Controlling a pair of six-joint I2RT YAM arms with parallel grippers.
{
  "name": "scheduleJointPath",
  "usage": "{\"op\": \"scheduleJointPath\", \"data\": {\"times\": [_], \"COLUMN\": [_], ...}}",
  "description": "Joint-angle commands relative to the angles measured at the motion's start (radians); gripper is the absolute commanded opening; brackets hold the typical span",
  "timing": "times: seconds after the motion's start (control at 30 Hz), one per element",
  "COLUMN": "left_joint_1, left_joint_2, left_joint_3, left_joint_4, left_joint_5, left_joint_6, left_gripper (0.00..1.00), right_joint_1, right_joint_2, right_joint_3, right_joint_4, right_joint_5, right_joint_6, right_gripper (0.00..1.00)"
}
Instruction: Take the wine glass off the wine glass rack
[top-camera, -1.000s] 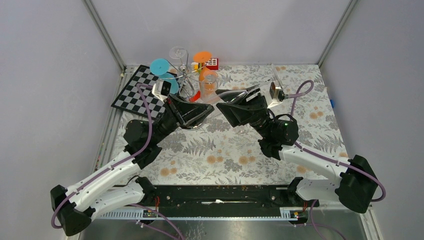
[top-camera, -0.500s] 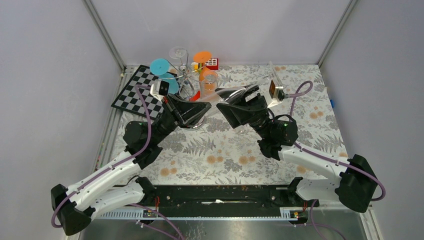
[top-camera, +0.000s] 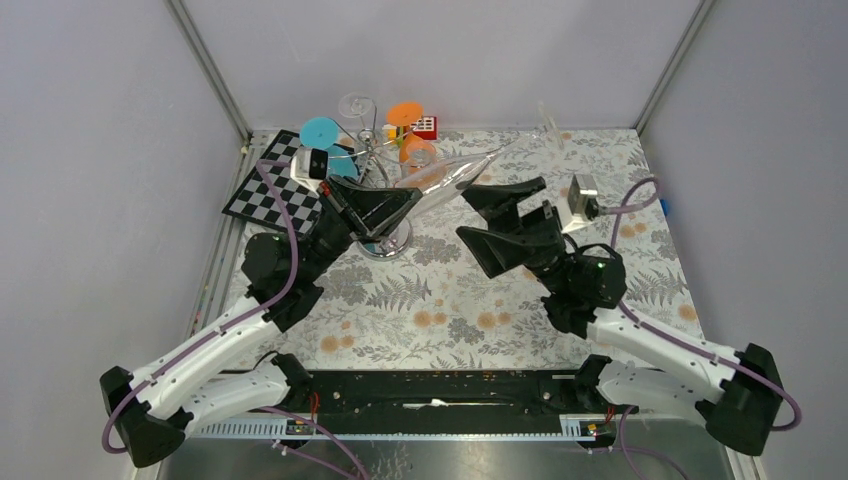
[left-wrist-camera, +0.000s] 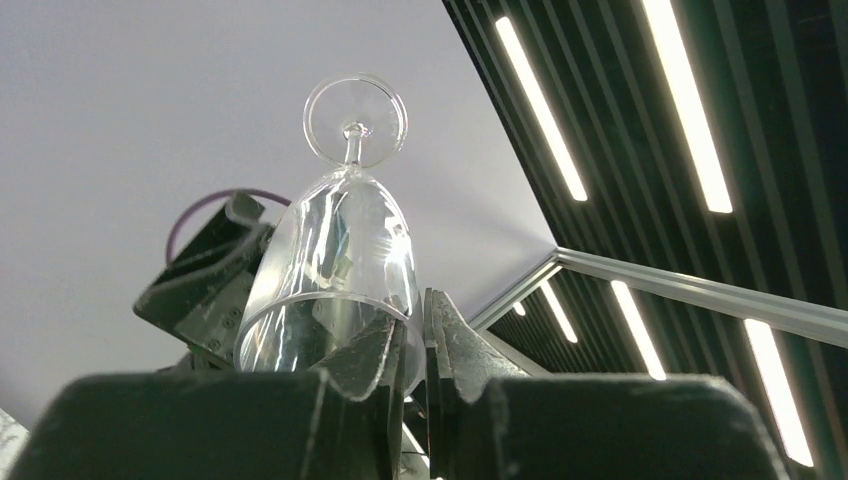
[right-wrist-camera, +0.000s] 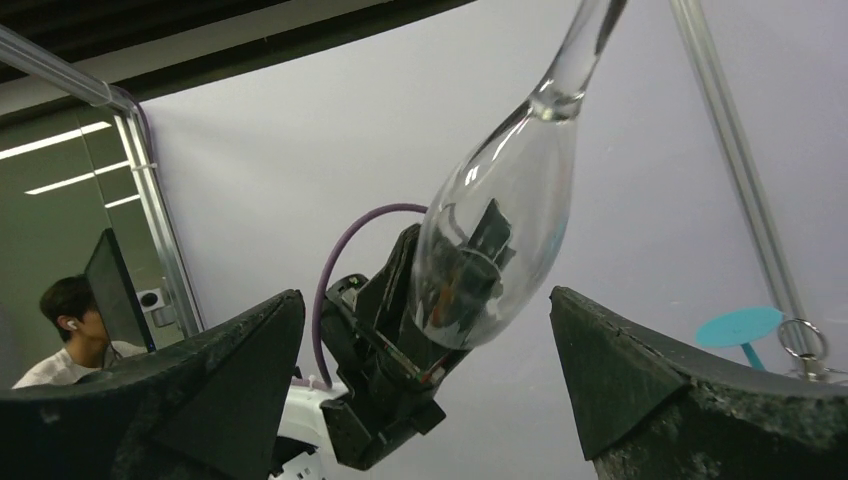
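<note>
The left gripper holds the wine glass, its jaws nearly closed on the wall of the bowl at the rim. The glass hangs above the table, tipped on its side just right of the rack, with its stem pointing to the far right corner. The right gripper sits near the bowl but does not touch it, jaws spread wide. On the rack hang a blue glass, an orange glass and a clear one. A chessboard lies to the left.
</note>
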Motion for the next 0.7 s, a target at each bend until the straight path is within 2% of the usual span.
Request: {"op": "scheduleJointPath", "data": {"times": [0.0, 0.1, 0.13, 0.23, 0.37, 0.47, 0.57, 0.67], "left_joint_1": [0.000, -0.008, -0.016, -0.055, -0.119, -0.158, -0.192, -0.217], "left_joint_2": [0.034, 0.080, 0.094, 0.143, 0.240, 0.343, 0.455, 0.552], "left_joint_3": [0.104, 0.196, 0.226, 0.329, 0.482, 0.612, 0.730, 0.768], "left_joint_4": [0.003, -0.108, -0.158, -0.300, -0.495, -0.648, -0.782, -0.801], "left_joint_5": [-0.013, 0.012, 0.009, -0.012, -0.067, -0.104, -0.111, -0.069], "left_joint_6": [0.090, 0.158, 0.180, 0.270, 0.392, 0.472, 0.520, 0.511], "left_gripper": [0.00, 0.00, 0.00, 0.00, 0.00, 0.00, 0.00, 0.00], "right_joint_1": [0.002, 0.002, 0.002, 0.003, 0.002, 0.002, 0.002, 0.001], "right_joint_2": [-0.137, -0.271, -0.321, -0.468, -0.610, -0.707, -0.783, -0.848], "right_joint_3": [-0.087, -0.126, -0.112, -0.011, 0.105, 0.140, 0.157, 0.188], "right_joint_4": [-0.097, -0.283, -0.401, -0.914, -1.349, -1.522, -1.618, -1.692], "right_joint_5": [0.034, 0.057, 0.069, 0.125, 0.287, 0.367, 0.376, 0.349], "right_joint_6": [-0.099, -0.137, -0.150, -0.209, -0.256, -0.246, -0.237, -0.268], "right_gripper": [1.00, 0.99, 0.99, 0.94, 0.92, 0.90, 0.89, 0.90]}}
